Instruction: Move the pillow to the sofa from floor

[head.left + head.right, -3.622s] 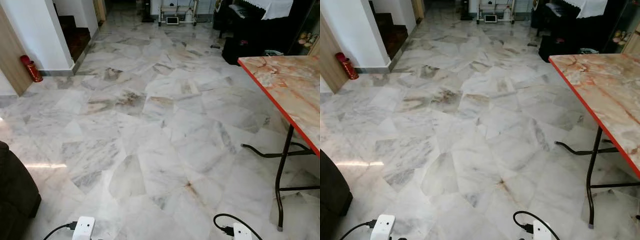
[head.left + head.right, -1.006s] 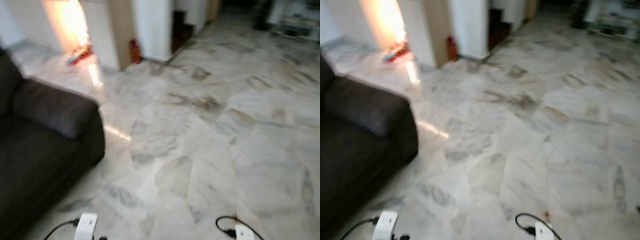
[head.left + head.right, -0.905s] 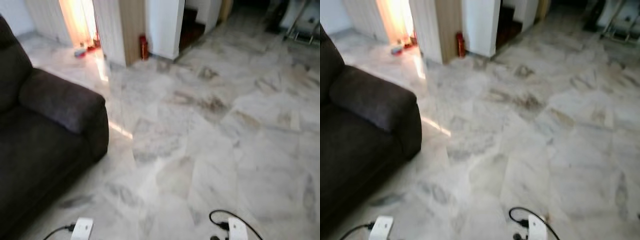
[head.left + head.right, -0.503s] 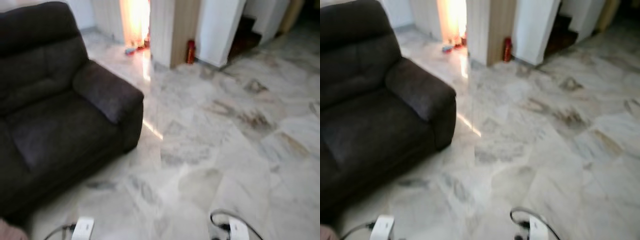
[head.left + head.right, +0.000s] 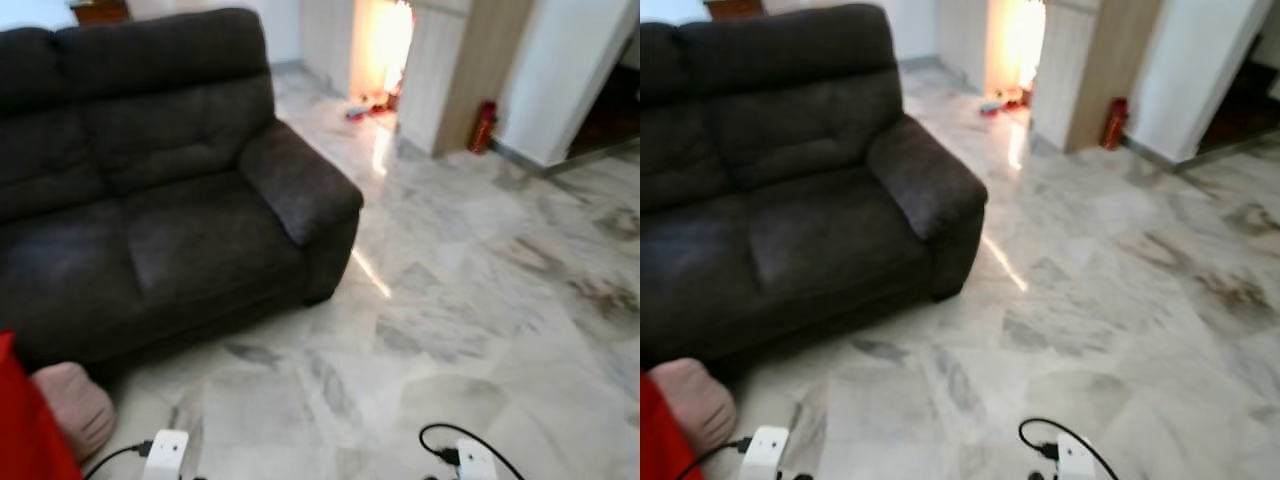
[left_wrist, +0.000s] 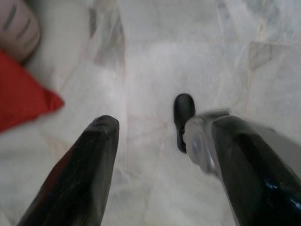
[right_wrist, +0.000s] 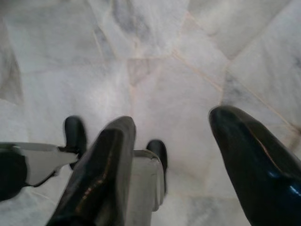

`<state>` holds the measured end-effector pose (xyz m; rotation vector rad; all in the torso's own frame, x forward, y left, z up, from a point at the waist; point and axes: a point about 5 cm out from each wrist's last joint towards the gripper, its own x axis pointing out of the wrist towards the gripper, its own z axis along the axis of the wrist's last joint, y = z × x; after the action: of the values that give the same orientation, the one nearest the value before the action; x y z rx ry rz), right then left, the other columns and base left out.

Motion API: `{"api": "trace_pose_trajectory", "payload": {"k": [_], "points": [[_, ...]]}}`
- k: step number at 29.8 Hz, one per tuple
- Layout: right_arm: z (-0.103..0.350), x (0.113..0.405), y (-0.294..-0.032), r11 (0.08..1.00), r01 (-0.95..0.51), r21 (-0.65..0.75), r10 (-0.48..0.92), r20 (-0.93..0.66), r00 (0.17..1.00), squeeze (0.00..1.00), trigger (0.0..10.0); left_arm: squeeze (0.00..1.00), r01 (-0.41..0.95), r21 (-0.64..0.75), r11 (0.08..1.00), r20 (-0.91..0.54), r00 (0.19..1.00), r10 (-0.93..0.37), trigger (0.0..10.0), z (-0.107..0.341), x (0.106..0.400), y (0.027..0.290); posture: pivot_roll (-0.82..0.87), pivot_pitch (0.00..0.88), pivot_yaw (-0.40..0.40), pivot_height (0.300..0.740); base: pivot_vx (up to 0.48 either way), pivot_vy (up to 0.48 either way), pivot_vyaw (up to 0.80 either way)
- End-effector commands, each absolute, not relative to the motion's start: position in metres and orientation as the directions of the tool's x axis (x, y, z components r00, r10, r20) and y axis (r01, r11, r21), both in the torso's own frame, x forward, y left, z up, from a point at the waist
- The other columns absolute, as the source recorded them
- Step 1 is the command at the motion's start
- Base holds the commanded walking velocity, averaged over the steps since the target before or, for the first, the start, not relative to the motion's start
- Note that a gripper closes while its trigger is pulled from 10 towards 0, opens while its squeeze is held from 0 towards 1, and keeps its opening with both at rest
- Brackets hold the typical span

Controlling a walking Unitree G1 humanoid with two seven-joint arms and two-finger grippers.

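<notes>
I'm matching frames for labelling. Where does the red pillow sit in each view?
Left eye view: red pillow in the bottom-left corner, cut off by the edge.
Right eye view: bottom-left corner, a smaller sliver.
Left wrist view: on the marble floor.
Shared landmark: the pinkish cushion right beside it.

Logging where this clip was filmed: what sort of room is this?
Most likely a home living room: a dark fabric sofa stands on a polished marble floor, with pink and red pillows lying beside it.
</notes>
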<state>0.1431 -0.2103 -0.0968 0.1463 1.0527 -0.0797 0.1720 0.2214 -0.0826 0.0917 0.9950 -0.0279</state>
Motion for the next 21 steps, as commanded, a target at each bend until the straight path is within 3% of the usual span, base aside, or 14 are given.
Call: {"api": "trace_pose_trajectory", "payload": {"k": [1,21], "points": [[-0.0964,0.1471,-0.2048,0.987,0.128,0.095,0.018,-0.866,0.5,0.0,10.0,0.0,0.07,0.08,0.994,-0.84,0.541,0.029,10.0,-0.0815,0.172,0.2269,-0.1,0.0,-0.032,0.74,0.0,0.0,0.8],[-0.0962,0.1472,-0.2056,0.988,0.124,0.093,0.019,-0.866,0.499,0.0,10.0,0.0,0.07,0.078,0.994,-0.84,0.542,0.028,10.0,-0.0816,0.1721,0.226,-0.1,0.0,-0.037,0.74,0.0,0.0,0.8]]}}
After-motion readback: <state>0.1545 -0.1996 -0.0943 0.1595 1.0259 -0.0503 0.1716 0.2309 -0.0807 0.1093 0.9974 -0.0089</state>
